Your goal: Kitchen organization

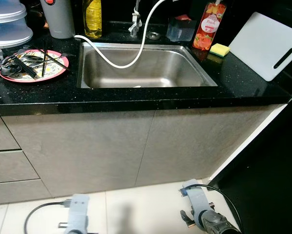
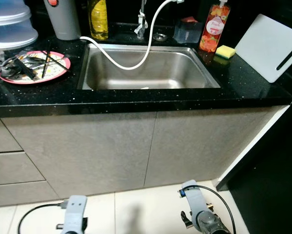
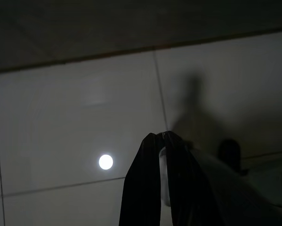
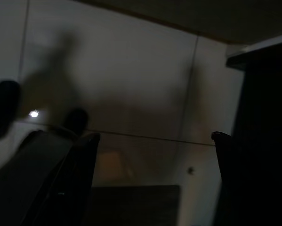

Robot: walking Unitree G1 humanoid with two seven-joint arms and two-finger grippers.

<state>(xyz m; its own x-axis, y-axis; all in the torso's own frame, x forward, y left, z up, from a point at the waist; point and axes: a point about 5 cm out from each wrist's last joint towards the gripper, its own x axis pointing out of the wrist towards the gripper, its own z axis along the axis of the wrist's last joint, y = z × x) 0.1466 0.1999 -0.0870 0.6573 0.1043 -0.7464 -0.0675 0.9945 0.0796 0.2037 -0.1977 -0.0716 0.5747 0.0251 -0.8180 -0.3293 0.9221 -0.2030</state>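
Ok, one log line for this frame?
phase: facing sink | left gripper: idle, shut | right gripper: idle, open | plate: holds utensils

White hose (image 2: 136,61) drapes into steel sink (image 2: 184,73); plate (image 2: 58,69) beside.

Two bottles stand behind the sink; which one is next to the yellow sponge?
The red peach-labelled pump bottle, right of the tap, beside the yellow sponge. The yellow oil bottle stands at the sink's back left corner.

2 head eyes look forward-down at the same sink (image 1: 146,68) and tabletop (image 1: 136,100), mid-range; 2 wrist cams face the dim floor (image 3: 75,117), close.
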